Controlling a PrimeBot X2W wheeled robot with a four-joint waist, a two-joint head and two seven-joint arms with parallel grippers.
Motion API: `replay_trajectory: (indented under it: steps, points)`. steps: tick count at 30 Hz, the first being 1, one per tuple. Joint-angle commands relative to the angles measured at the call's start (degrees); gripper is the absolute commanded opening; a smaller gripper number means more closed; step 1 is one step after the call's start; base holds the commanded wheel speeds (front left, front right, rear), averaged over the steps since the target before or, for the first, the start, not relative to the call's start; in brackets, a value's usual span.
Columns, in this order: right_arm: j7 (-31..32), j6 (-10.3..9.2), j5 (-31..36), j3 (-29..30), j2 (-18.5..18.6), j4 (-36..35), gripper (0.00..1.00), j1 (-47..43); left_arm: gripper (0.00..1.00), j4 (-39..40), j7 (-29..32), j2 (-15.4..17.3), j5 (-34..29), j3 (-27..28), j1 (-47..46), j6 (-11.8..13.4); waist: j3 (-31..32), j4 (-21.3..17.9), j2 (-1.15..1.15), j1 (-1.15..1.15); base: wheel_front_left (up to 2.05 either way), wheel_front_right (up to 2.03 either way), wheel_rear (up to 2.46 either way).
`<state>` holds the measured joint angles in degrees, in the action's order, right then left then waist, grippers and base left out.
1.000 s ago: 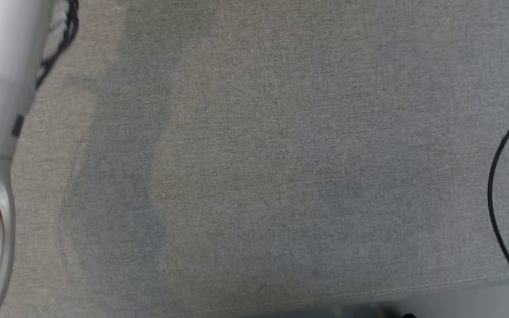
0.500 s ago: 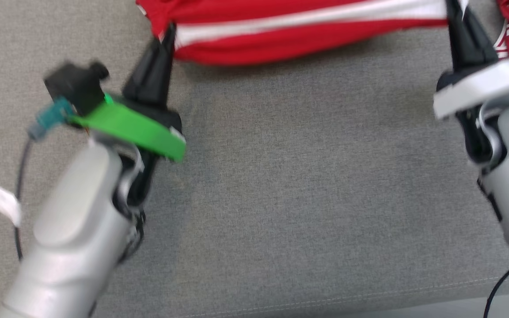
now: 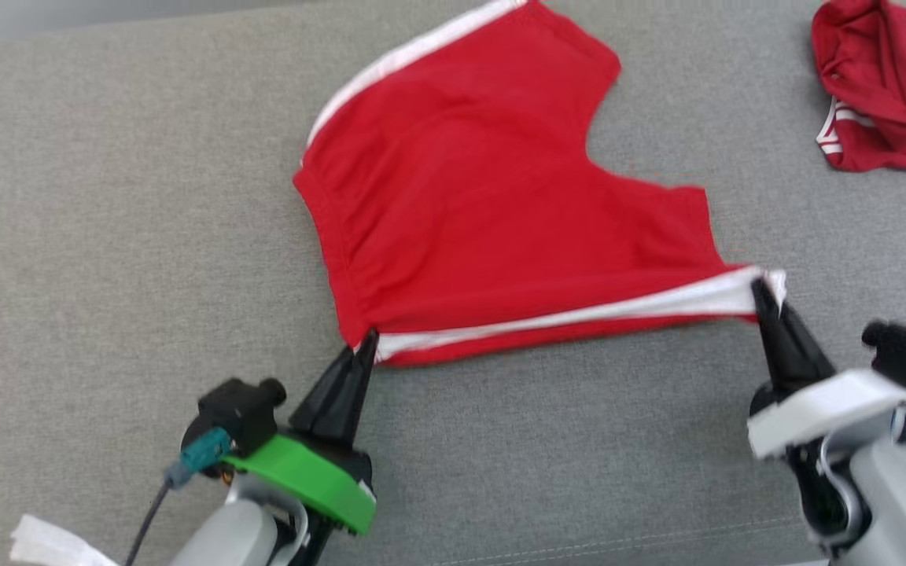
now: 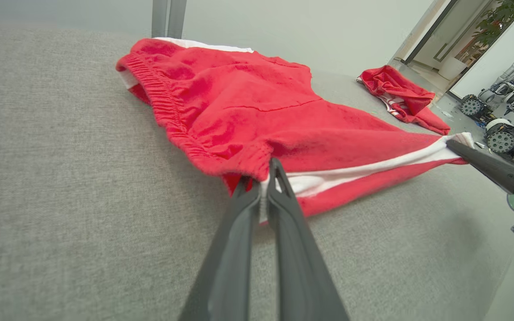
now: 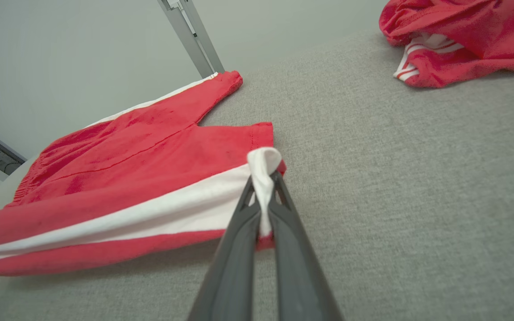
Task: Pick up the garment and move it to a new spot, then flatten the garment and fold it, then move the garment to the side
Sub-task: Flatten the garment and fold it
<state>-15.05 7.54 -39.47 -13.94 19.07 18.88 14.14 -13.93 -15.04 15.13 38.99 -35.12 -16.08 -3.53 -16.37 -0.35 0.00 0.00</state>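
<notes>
Floppy, light red fabric shorts with a white side stripe [image 3: 484, 196] lie spread on the grey woven surface [image 3: 107, 236]. I'd say corners are the best hold: the left gripper [image 3: 365, 346] is pinched tight on the waistband corner and the right gripper [image 3: 760, 295] on the striped hem corner.

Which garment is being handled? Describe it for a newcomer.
On the grey fabric surface, centre: red shorts with white side stripes, spread out. The left gripper and right gripper pinch its near corners; the other red garment lies crumpled, untouched, far right.
</notes>
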Motion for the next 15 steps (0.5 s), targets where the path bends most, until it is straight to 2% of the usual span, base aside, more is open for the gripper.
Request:
replay_trajectory:
  steps: [1,8,15]
  points:
    - [-0.08,-0.12,-0.90,0.10,-0.74,-0.89,0.00,-2.59,0.00,0.34,-0.14,0.37,-0.50,0.05,1.81,-0.02,2.06,0.93,0.00,0.00,0.00,0.00,0.00]
    - [1.05,-0.11,0.04,4.12,-3.32,-6.81,0.00,-12.58,0.00,2.30,-0.13,1.23,-1.07,-0.91,6.71,0.11,3.71,1.81,0.00,0.00,0.00,0.00,0.00]
    - [3.89,-0.11,1.84,7.54,-3.79,-10.55,0.00,-13.66,0.00,4.60,-0.07,0.74,-1.04,-0.50,8.05,0.25,4.40,2.52,0.00,0.00,0.00,0.00,0.00]
